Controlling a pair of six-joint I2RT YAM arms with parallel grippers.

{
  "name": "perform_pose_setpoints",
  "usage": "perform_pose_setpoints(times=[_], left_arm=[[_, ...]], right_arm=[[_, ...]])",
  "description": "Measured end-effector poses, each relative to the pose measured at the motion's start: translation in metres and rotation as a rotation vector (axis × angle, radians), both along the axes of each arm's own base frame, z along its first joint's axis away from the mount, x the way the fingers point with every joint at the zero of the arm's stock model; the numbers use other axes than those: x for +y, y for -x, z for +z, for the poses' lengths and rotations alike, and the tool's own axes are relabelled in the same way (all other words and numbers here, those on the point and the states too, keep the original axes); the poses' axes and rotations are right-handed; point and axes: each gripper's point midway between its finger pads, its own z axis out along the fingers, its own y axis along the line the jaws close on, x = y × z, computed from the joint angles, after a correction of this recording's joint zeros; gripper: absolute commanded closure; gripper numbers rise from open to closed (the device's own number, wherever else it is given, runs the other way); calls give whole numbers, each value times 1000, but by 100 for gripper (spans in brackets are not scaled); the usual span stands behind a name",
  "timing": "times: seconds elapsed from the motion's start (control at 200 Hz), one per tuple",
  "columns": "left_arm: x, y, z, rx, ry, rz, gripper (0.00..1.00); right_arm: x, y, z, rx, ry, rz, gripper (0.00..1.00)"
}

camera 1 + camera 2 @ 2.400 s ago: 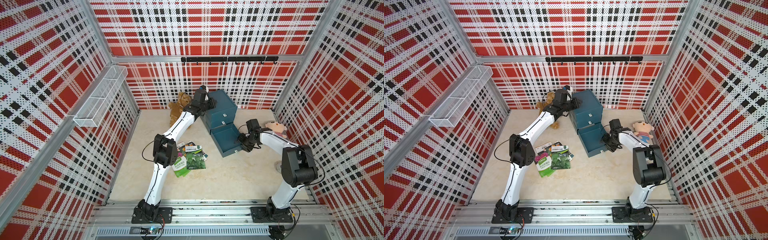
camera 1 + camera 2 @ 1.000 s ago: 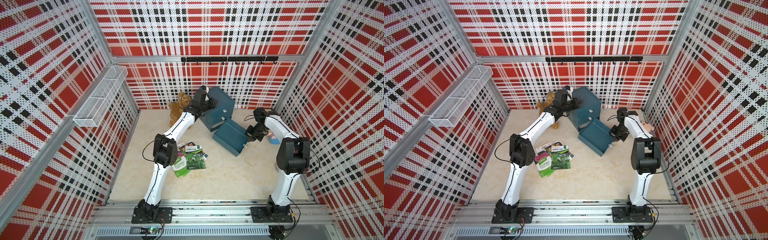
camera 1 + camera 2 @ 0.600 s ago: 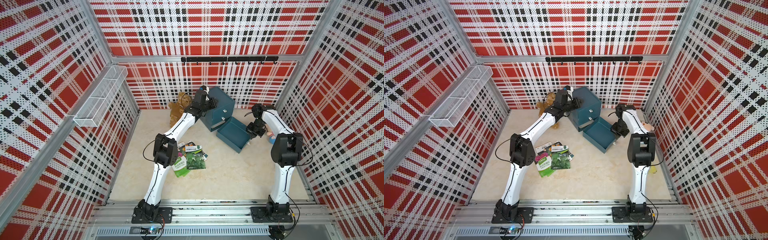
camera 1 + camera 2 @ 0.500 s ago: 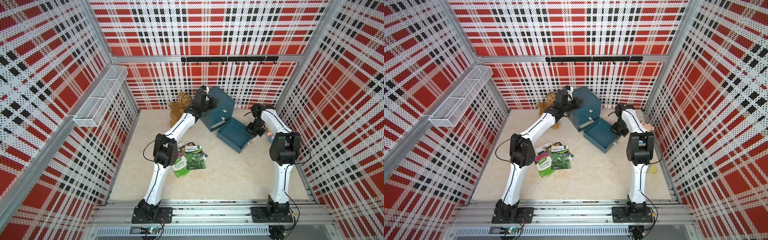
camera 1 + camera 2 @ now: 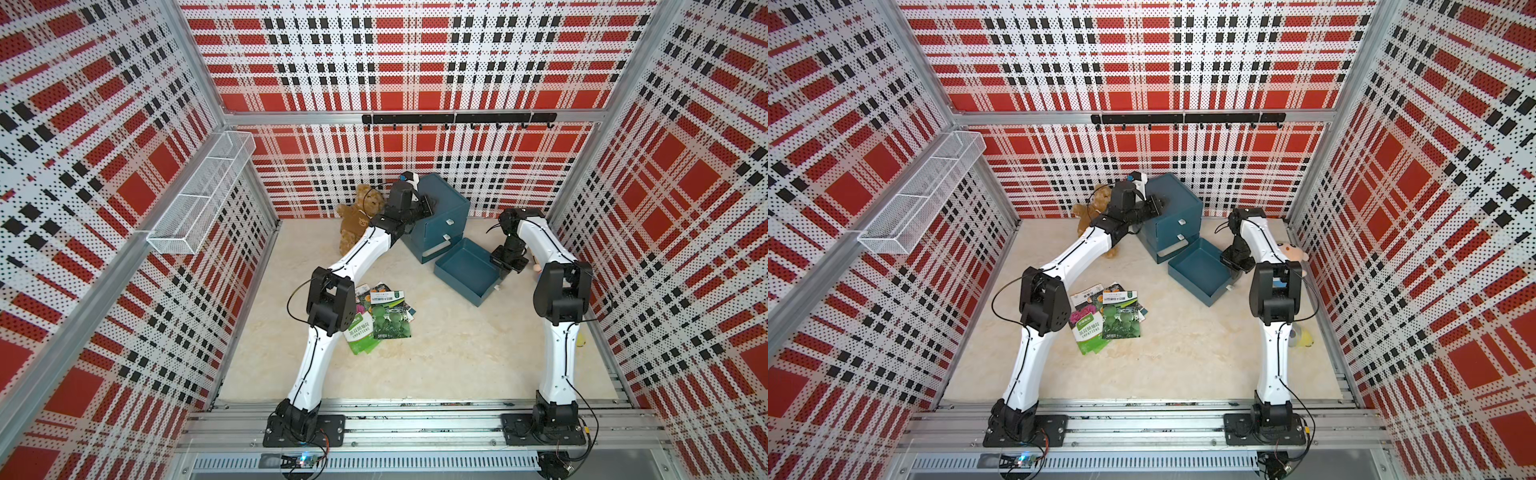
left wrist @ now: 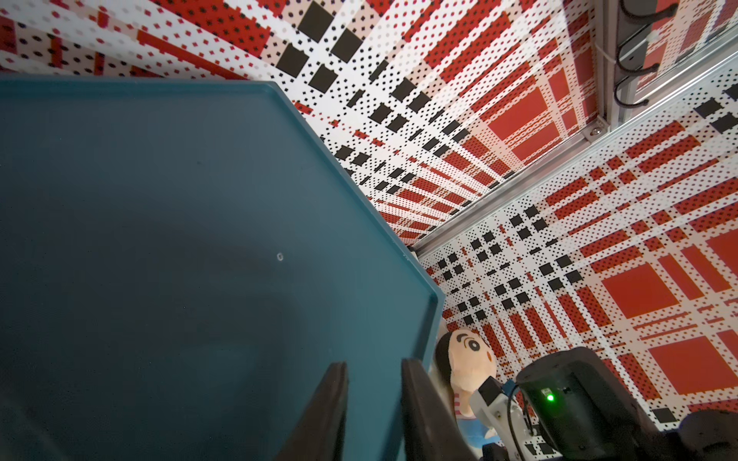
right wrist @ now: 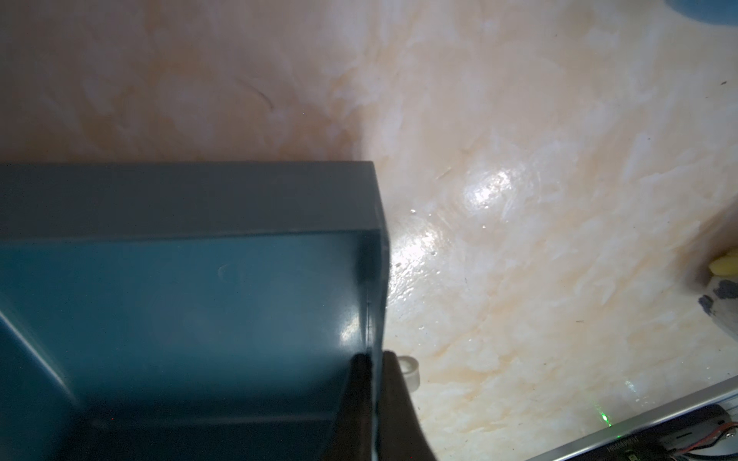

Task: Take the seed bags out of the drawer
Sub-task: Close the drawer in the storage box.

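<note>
Pinching the drawer (image 5: pixel 467 270) wall with my right gripper (image 7: pixel 371 359), left gripper (image 6: pixel 373 383) resting against the cabinet (image 5: pixel 440 212) top; seed bags (image 5: pixel 384 318) mid-table look light, slippery—grab by an edge.

The left arm (image 5: pixel 332 299) hides part of the seed bags (image 5: pixel 384 318).

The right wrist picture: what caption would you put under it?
Two dark fingers pinch the thin wall of the empty teal plastic drawer above the glossy cream marbled tabletop.
</note>
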Motion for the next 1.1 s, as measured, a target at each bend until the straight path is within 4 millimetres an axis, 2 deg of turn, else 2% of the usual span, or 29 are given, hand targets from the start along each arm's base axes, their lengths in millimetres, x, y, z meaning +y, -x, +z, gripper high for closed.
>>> perform_pose_setpoints(times=[0.391,0.742,1.097], left_arm=[[-3,0,1,-13,21,-13,71],[-3,1,2,-16,29,-14,71],[-4,1,3,-20,37,-20,71]], right_arm=[[6,-12,10,-44,-26,-21,100],[19,-14,-3,-19,-48,-34,100],[26,-14,-7,-6,-62,-76,100]])
